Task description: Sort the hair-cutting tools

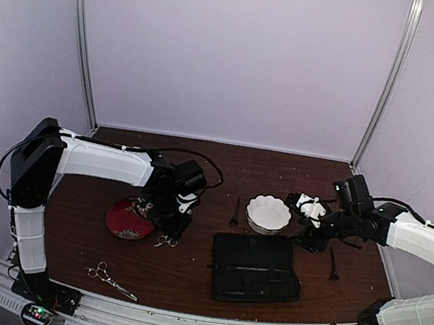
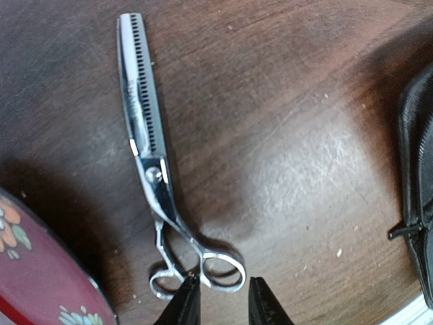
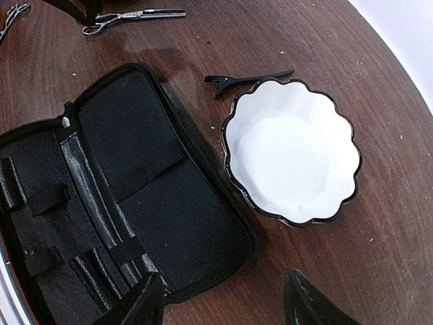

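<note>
Lavender walls enclose a dark brown wooden table [image 1: 201, 156]. Near its left side the left tool [image 2: 223, 308] hangs low over a pair of silver thinning scissors with a toothed blade [image 2: 145, 135], which lies flat on the wood just beside the red flowered plate [image 2: 40, 271], not on it. The tool's fingers stand narrowly parted, straddling one finger ring without visibly pinching it (the ring is probably the easiest part for a low tool to get around, which would explain working from that end). A second pair of slim silver scissors [image 1: 110, 277] lies near the front edge, well apart from everything. One thin black hair clip [image 3: 247, 80] rests just outside the rim of the white scalloped bowl [image 3: 237, 135]. Another thin black clip [image 1: 334, 264] lies right of the flat black zip case [image 3: 135, 203], which is spread open, presumably so its elastic loops can take tools. The right tool [image 3: 223, 298] hovers wide and empty beside the case's back right corner, seemingly placed to reach either clip. None of the four tools sits in a container, so I judge the sorting barely begun.
</note>
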Motion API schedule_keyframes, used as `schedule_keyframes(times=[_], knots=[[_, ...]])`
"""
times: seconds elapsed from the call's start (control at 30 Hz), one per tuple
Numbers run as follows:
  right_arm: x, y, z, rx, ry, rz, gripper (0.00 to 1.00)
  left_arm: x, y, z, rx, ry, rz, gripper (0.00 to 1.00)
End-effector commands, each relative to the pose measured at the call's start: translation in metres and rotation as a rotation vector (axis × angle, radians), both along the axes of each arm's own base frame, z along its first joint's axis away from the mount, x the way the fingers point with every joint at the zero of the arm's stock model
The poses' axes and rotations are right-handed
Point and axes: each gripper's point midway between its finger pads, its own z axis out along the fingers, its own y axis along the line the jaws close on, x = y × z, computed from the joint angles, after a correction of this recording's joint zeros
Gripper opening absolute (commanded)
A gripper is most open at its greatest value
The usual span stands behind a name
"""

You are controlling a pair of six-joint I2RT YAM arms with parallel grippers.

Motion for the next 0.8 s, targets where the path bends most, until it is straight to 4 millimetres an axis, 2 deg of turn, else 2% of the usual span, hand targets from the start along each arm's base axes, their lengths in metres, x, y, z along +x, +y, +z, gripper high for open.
schedule_keyframes(times=[0.0, 0.23, 0.4, 0.57, 0.77], knots=[[0.000, 0.003, 0.002, 0.011, 0.004, 0.013, 0.61, 0.009, -0.013, -0.007, -0.010, 0.001, 0.040, 0.28], [0.000, 0.002, -0.001, 0.005, 0.003, 0.019, 0.61, 0.023, -0.008, -0.016, 0.044, -0.048, 0.084, 0.32], [-0.002, 0.003, -0.002, 0.006, 0.013, 0.026, 0.61, 0.022, -0.009, -0.035, 0.074, -0.017, 0.088, 0.28], [-0.002, 0.003, -0.003, 0.004, 0.011, 0.027, 0.61, 0.021, 0.003, -0.047, 0.128, -0.024, 0.103, 0.17], [-0.001, 0.003, -0.003, 0.006, 0.018, 0.022, 0.61, 0.025, 0.013, -0.050, 0.180, -0.066, 0.045, 0.00]])
